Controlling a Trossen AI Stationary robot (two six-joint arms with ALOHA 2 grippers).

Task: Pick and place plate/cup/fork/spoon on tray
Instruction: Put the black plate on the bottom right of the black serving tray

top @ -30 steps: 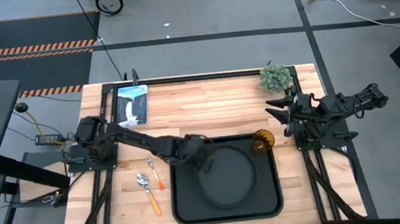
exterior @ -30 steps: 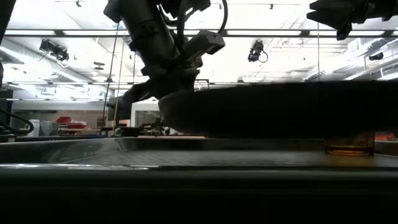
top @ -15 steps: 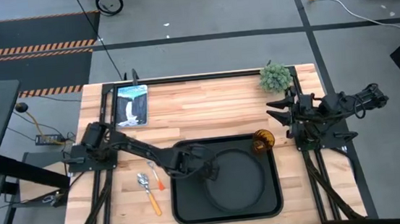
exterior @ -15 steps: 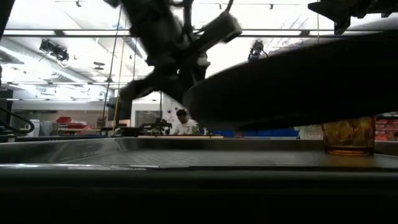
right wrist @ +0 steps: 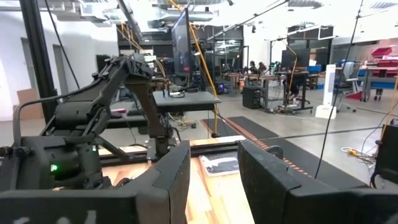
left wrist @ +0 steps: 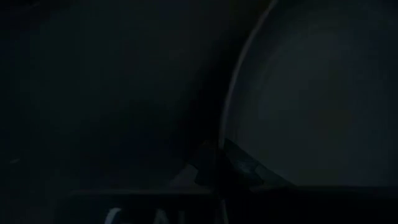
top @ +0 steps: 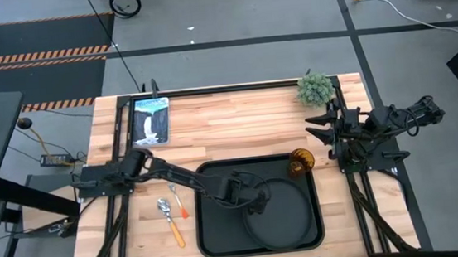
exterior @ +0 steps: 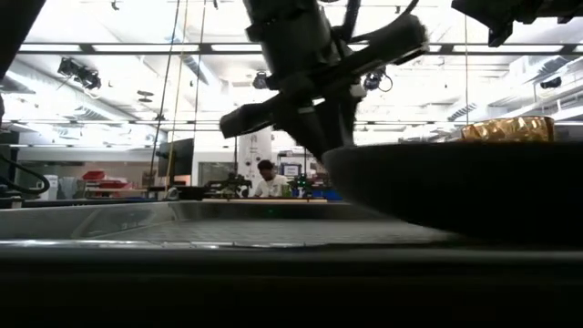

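Over the tray, we see the left gripper clamped on the plate's rim, the plate apparently just above the tray floor beside the cup, so lowering and letting go come next.

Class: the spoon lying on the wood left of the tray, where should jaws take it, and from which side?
Grip the spoon at mid-handle, coming straight down from above, jaws set across the handle. It lies flat, and the fork lies close by on the tray side, so a sideways approach looks crowded.
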